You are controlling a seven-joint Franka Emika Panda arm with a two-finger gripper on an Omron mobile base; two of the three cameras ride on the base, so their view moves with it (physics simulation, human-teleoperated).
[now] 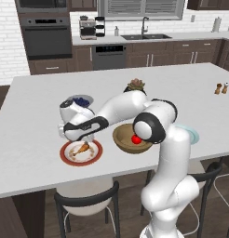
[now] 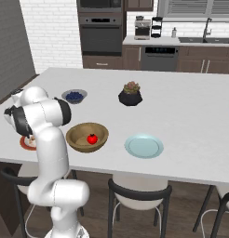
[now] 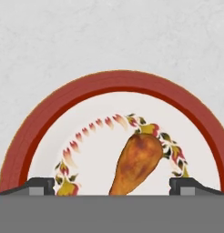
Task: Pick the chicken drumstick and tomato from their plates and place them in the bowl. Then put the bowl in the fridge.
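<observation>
jaws wide, straddling chicken drumstick (image 3: 137, 161) on red-rimmed plate (image 3: 109, 79)

tomato (image 2: 92, 138) in bowl (image 2: 79, 131) | blue-teal plate (image 2: 144, 146) beside bowl

Left and right base views: from behind the arm, facing forward and down over the island counter (image 1: 37, 139), sharing the wooden bowl (image 1: 131, 138) and far kitchen wall. Hand view: close above the red-rimmed plate (image 3: 109, 82), facing down.
</observation>
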